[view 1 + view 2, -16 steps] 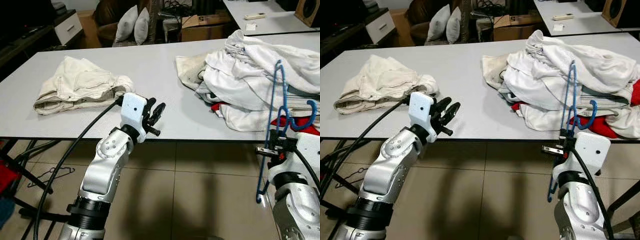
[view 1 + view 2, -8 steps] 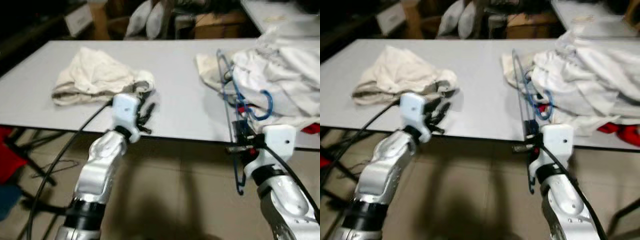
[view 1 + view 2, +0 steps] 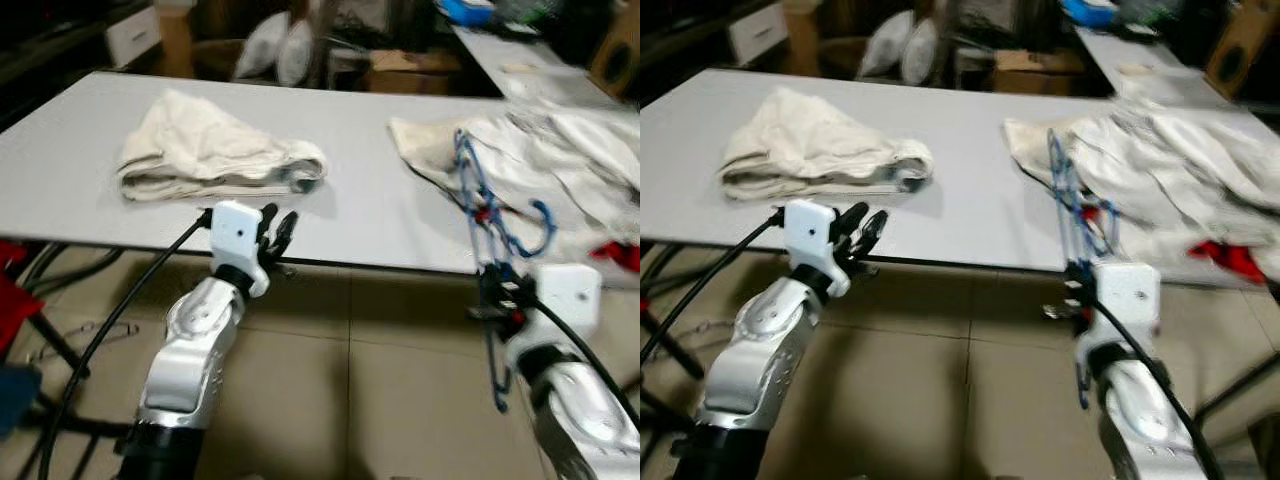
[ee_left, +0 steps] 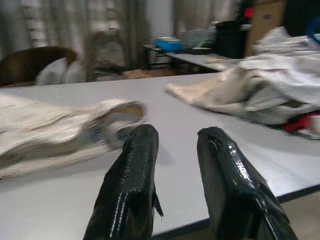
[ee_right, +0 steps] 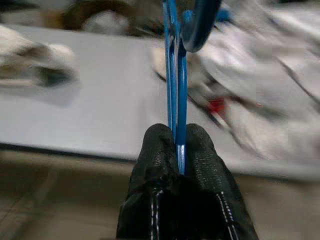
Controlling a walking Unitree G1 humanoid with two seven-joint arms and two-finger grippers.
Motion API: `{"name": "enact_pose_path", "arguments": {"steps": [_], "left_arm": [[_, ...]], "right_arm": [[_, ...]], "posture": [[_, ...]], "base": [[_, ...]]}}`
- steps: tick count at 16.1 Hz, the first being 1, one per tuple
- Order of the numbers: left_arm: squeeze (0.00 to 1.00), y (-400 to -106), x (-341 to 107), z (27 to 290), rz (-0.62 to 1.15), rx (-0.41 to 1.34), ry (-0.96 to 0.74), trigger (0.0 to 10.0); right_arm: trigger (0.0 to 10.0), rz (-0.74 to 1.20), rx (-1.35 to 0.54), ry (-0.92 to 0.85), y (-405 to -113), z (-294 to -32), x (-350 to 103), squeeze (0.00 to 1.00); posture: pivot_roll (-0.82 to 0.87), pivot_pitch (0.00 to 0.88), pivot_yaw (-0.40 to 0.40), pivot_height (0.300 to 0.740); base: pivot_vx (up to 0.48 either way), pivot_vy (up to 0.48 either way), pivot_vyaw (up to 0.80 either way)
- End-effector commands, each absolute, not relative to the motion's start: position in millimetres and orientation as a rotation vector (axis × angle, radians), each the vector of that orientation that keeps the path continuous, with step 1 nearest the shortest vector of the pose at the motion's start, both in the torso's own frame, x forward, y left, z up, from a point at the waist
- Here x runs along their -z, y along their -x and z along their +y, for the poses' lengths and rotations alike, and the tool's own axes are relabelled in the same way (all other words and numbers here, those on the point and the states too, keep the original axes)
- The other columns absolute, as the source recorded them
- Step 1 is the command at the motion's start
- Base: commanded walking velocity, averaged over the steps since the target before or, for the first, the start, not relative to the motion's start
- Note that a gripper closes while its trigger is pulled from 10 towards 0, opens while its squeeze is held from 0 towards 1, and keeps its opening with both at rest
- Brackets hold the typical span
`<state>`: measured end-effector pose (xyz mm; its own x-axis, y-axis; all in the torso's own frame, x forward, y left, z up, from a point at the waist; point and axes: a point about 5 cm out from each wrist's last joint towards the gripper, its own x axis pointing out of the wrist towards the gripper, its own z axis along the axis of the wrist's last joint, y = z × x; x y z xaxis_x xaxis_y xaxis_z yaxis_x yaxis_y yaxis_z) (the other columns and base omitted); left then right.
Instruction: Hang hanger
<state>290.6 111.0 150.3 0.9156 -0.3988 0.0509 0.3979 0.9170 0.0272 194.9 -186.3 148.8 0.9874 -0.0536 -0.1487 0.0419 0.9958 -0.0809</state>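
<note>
Now upright before white clothes [image 3: 560, 160], blue hanger [image 3: 478, 215] clamped in right tool [image 5: 177, 150], left tool [image 4: 175, 150] parted over counter [image 3: 80, 130].

Long grey table [image 3: 360, 190] on beige tiled floor [image 3: 340, 390], pillows [image 3: 280, 50] behind.

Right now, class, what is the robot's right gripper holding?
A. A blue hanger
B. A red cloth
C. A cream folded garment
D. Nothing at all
A. The right gripper has its jaws shut on the thin blue hanger, which stands up from it in front of the table, while the cream garment lies untouched on the tabletop.
</note>
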Motion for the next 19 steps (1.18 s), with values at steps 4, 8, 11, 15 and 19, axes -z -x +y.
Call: {"name": "enact_pose_path", "arguments": {"steps": [4,8,11,15,19], "left_arm": [[0.00,-298.0,-157.4,89.8,-0.083,0.488,-0.017,10.0],[0.00,-298.8,-156.6,87.8,-0.086,0.483,0.009,10.0],[0.00,-300.1,-162.3,91.2,-0.106,0.443,0.049,10.0],[0.00,-298.9,-161.3,95.6,-0.108,0.413,0.065,10.0],[0.00,-289.6,-153.9,107.1,-0.093,0.359,0.057,10.0]], "right_arm": [[10.0,0.104,0.226,0.196,-184.2,-204.3,-157.9,0.00],[10.0,0.086,0.247,0.265,-188.4,-202.5,-160.0,0.00],[10.0,0.065,0.101,0.126,-192.3,-191.1,-166.4,0.00],[10.0,0.041,0.045,0.149,-201.3,-186.0,-172.0,0.00],[10.0,0.049,-0.019,0.145,-202.1,-183.2,-173.5,0.00]], "posture": [[-0.18,0.000,0.096,0.740],[-0.19,0.000,0.090,0.740],[-0.18,0.000,0.069,0.740],[-0.17,0.000,0.058,0.740],[-0.16,0.000,-0.007,0.740]], "base": [[0.000,0.000,-0.57],[0.202,0.000,-0.10],[0.289,0.000,-0.32],[0.296,0.000,-0.80],[0.298,0.000,-0.80]]}}
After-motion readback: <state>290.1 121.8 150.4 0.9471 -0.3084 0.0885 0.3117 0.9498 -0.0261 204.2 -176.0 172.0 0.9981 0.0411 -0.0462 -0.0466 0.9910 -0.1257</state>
